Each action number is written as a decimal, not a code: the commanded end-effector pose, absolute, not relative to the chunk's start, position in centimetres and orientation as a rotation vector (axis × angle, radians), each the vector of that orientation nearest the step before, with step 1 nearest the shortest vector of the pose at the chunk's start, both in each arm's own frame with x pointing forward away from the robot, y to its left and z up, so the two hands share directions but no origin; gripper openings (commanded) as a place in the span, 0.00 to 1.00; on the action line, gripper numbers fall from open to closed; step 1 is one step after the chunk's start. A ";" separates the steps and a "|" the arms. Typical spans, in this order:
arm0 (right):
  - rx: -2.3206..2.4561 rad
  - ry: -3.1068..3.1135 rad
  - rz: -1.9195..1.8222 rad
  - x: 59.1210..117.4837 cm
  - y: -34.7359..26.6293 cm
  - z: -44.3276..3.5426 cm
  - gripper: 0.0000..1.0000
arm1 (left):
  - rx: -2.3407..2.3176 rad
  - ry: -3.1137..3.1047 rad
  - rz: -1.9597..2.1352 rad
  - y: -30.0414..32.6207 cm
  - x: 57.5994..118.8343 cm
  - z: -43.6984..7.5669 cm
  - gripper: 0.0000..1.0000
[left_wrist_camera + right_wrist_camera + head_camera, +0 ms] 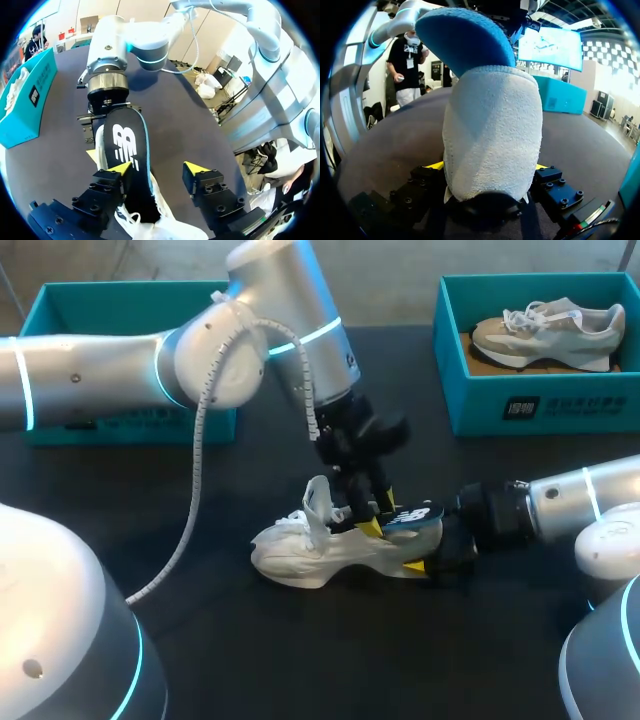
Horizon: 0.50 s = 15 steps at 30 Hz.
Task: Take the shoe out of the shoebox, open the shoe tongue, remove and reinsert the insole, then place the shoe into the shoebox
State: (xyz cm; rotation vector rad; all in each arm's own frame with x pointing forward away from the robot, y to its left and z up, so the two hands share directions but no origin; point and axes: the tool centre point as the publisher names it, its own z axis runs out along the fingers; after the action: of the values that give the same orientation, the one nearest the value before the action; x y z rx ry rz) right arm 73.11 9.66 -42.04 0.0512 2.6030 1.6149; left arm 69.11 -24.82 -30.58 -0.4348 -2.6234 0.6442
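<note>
A white shoe (320, 545) lies on the dark table, toe to the left. Its heel (492, 125) fills the space between the fingers of my right gripper (432, 558), which is shut on it from both sides. A black insole with a blue edge (415, 515) sticks up out of the heel opening. In the left wrist view the insole (125, 145) rests against one finger of my left gripper (159, 169), while the other finger (197, 170) stands apart from it, so this gripper is open. My left gripper (372, 512) hangs just above the shoe's opening. The insole's blue underside (465, 35) rises over the heel.
An empty-looking teal shoebox (130, 425) stands at the back left. A second teal shoebox (540, 405) at the back right holds a beige shoe (550, 335). A white cable (195, 490) loops down from my left arm.
</note>
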 end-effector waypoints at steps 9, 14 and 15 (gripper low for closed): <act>0.052 2.603 1.611 73.1 9.7 -42.0 0.00 | -0.448 -2.621 0.610 -25.9 69.3 -31.6 0.13; 0.052 2.603 1.611 73.1 9.7 -42.0 0.00 | -0.439 -2.629 0.618 -25.4 69.3 -31.2 0.00; 0.052 2.603 1.611 73.1 9.7 -42.0 0.00 | -0.438 -2.630 0.622 -25.2 69.3 -30.9 0.00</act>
State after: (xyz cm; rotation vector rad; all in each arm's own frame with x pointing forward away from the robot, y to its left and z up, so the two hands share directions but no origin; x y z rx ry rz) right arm 73.11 9.66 -42.04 0.0512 2.6029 1.6149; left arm 69.50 -25.95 -31.46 -0.4388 -2.6226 0.6139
